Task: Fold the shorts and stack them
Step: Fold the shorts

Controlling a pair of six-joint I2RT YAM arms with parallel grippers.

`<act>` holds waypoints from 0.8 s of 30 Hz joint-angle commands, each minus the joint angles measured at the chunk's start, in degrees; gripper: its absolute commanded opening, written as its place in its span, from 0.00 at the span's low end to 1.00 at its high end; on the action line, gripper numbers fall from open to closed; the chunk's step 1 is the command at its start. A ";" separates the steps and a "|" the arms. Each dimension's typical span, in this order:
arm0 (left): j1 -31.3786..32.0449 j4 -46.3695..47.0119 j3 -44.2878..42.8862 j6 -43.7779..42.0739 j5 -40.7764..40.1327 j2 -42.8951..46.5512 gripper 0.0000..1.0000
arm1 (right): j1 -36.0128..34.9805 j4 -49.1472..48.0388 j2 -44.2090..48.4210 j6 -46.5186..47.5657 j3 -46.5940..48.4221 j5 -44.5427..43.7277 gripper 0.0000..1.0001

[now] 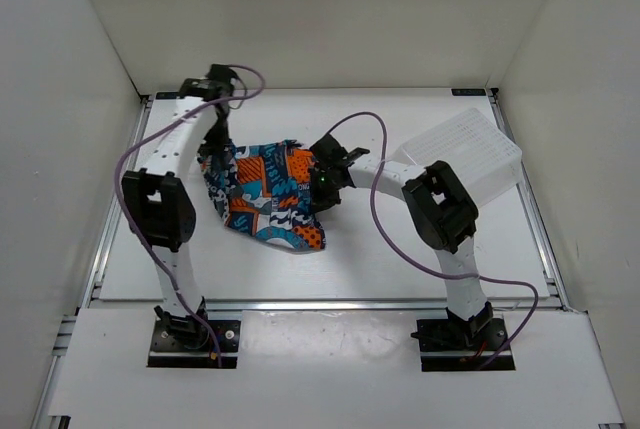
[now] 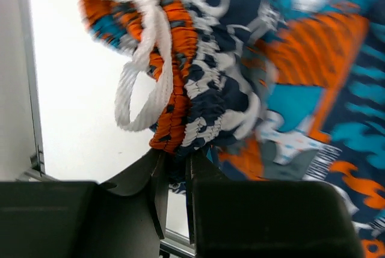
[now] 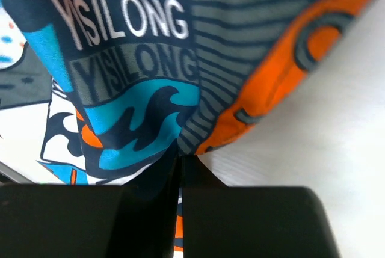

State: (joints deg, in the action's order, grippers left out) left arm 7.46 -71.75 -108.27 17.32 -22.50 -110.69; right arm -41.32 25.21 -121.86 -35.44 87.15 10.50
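One pair of soft fabric shorts (image 1: 262,194) in a patchwork print of orange, teal, navy and white was on view, lying rumpled at the middle of the flat white table (image 1: 400,259), between the two arms.

Holding, left: the black two-finger left gripper (image 2: 174,157) was pinched on the gathered elastic waistband, at the garment's far-left corner, with the white corded drawstring (image 2: 141,77) looping loose just beside it.

Holding, right: the black two-finger right gripper (image 3: 179,162) was clamped flat on a fold of cloth at the right-hand edge (the panel with the lettering rose straight out of the closed jaws).

Lie: the stretch between the two grips ran across the table from left to right, each arm on its own end; the rest of the cloth trailed toward the near edge. Any fold, I judged, would hinge on that line.

Also present: one white perforated plastic basket (image 1: 470,154), far right, apart from the garment.
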 commanded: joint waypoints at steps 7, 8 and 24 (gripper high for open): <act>17.75 -5.07 -5.21 1.57 -4.94 -1.02 0.10 | -0.95 0.72 1.89 -1.12 -0.67 -2.77 0.00; 19.33 -5.07 -4.50 1.57 -4.92 -0.49 0.10 | -0.95 0.72 1.89 -1.12 -0.67 -2.77 0.00; 29.36 5.49 8.78 1.66 9.76 5.23 0.10 | -0.95 0.72 2.85 -1.65 -2.68 -4.78 0.40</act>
State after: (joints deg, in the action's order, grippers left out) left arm 36.95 -68.53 -99.48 18.48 -15.81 -108.75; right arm -42.44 25.04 -121.56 -37.98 86.96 9.52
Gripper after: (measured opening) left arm 0.244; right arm 0.261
